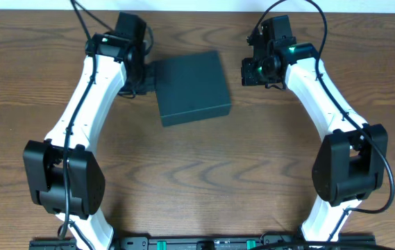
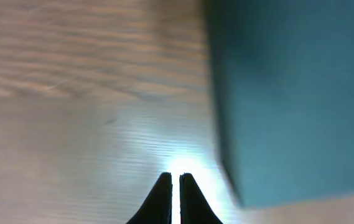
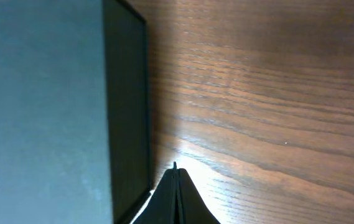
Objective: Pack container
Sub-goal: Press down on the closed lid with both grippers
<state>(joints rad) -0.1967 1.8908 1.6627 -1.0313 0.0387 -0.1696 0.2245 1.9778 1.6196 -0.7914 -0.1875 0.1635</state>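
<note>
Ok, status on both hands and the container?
Left hand shut, empty. Right hand shut, empty. Container lid closed, between hands on table. No obstacles seen.

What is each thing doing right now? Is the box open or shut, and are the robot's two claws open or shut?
container: lid closed, lying flat, not held.
left gripper: shut, empty, close beside the container.
right gripper: shut, empty, close beside the container.

Blurry container [image 2: 295,93], partly beyond the left wrist view.
</note>
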